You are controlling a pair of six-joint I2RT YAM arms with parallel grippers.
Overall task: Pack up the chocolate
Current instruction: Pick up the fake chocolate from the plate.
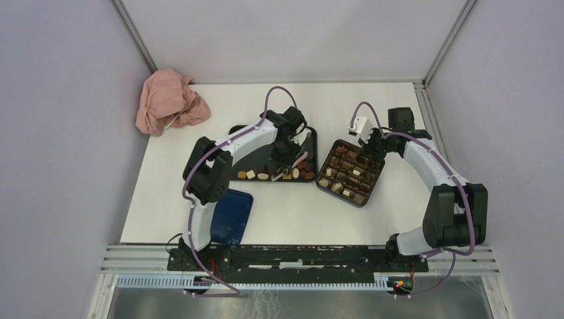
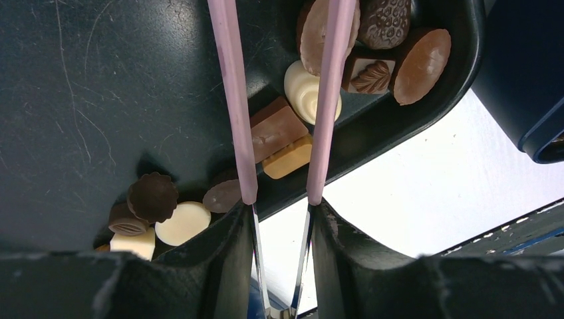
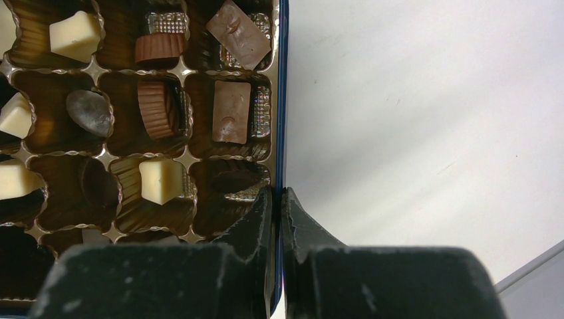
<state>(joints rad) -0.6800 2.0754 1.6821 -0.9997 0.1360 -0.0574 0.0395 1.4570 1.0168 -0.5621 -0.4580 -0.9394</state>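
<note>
Loose chocolate (image 1: pixel 292 174) lies along the near edge of a black tray (image 1: pixel 247 159). In the left wrist view the pieces are cream (image 2: pixel 302 90), tan (image 2: pixel 274 129) and dark (image 2: pixel 153 196). My left gripper (image 2: pixel 282 212) is part open around the pink tongs (image 2: pixel 233 100). The tongs' two arms stand apart over the pieces and hold nothing. The dark blue box (image 1: pixel 350 171) has chocolate (image 3: pixel 230 111) in several cells of its brown insert. My right gripper (image 3: pixel 280 199) is shut on the box's blue side wall (image 3: pixel 282 100).
A dark blue lid (image 1: pixel 231 216) lies on the table by the left arm's base. A crumpled pink cloth (image 1: pixel 169 101) sits at the back left corner. Grey walls close in the white table on three sides.
</note>
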